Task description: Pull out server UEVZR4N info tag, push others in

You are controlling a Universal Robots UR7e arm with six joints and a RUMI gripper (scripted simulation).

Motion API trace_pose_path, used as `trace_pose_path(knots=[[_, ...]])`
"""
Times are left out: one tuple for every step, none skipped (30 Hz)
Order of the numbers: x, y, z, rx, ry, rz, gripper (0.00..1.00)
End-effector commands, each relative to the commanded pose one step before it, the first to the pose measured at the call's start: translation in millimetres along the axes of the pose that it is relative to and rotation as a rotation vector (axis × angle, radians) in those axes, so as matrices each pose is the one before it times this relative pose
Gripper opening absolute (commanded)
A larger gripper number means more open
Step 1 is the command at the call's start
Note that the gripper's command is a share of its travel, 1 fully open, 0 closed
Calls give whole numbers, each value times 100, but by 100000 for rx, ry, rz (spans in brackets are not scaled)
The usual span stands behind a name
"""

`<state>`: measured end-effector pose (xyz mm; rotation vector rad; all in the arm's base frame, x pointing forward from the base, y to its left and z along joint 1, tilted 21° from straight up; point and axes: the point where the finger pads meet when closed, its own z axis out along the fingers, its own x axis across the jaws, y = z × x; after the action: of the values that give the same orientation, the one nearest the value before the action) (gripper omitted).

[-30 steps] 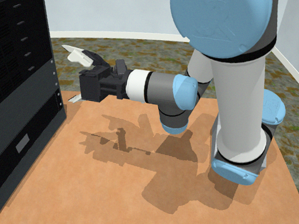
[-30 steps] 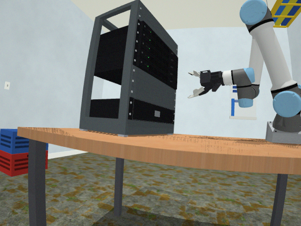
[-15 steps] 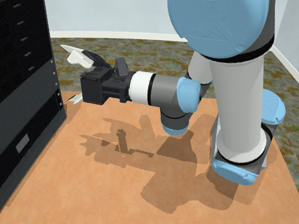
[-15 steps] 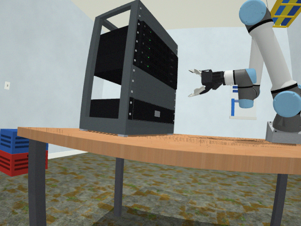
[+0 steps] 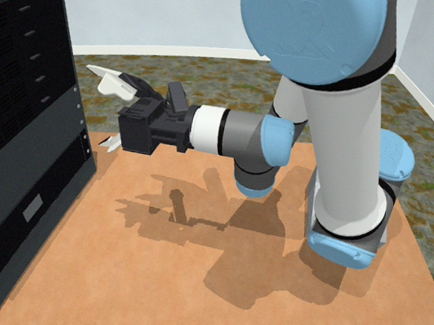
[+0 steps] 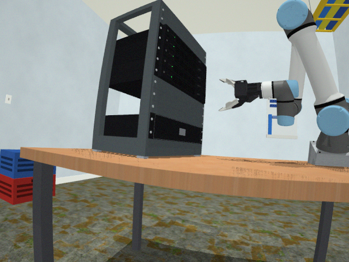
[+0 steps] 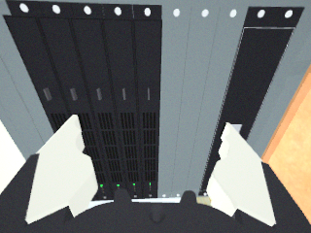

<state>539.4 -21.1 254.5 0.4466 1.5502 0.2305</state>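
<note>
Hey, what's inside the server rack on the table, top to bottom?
The rack holds five stacked servers up top, blank grey panels below them, and one black unit at the bottom. All the tags look pushed in, so their printed tops are hidden.

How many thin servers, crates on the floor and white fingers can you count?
Thin servers: 5
Crates: 2
Fingers: 2
Total: 9
</note>
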Motion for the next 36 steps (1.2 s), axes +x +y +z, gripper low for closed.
trace_pose_path(knots=[[58,258,-160,-678,-218,-1333,100],[-56,32,-14,-95,-184,-298,100],[-20,44,-29,-110,-100,-266,100],[-16,43,-29,-106,-89,-254,100],[-13,42,-29,-102,-81,-243,100],[-13,40,-28,-98,-78,-233,100],[-16,38,-25,-94,-82,-226,100],[-20,36,-22,-90,-89,-219,100],[-23,33,-19,-86,-95,-212,100],[-26,31,-16,-82,-98,-205,100],[-26,29,-15,-77,-98,-197,100],[-25,27,-14,-73,-94,-187,100],[-23,26,-14,-68,-87,-177,100],[-20,25,-15,-64,-78,-167,100],[-17,24,-15,-60,-70,-157,100],[-15,23,-15,-56,-63,-147,100],[0,0,0,0,0,0,100],[0,0,0,0,0,0,100],[-39,19,-9,-50,-116,-156,100],[-10,21,-14,-52,-50,-130,100],[-8,20,-14,-49,-43,-121,100],[-6,19,-13,-45,-37,-112,100],[-6,18,-12,-42,-34,-105,100],[-7,16,-11,-39,-35,-99,100],[-8,15,-9,-37,-38,-93,100],[-10,13,-8,-34,-41,-89,100],[-12,12,-6,-32,-43,-83,100],[-12,11,-5,-30,-43,-78,100],[-12,10,-5,-27,-40,-72,100],[-10,9,-5,-25,-36,-65,100],[-9,9,-5,-22,-31,-59,100],[-7,8,-5,-19,-25,-52,100],[-5,7,-5,-17,-21,-46,100],[0,0,0,0,0,0,100],[0,0,0,0,0,0,100],[-4,1,-1,-3,-9,-15,100]])
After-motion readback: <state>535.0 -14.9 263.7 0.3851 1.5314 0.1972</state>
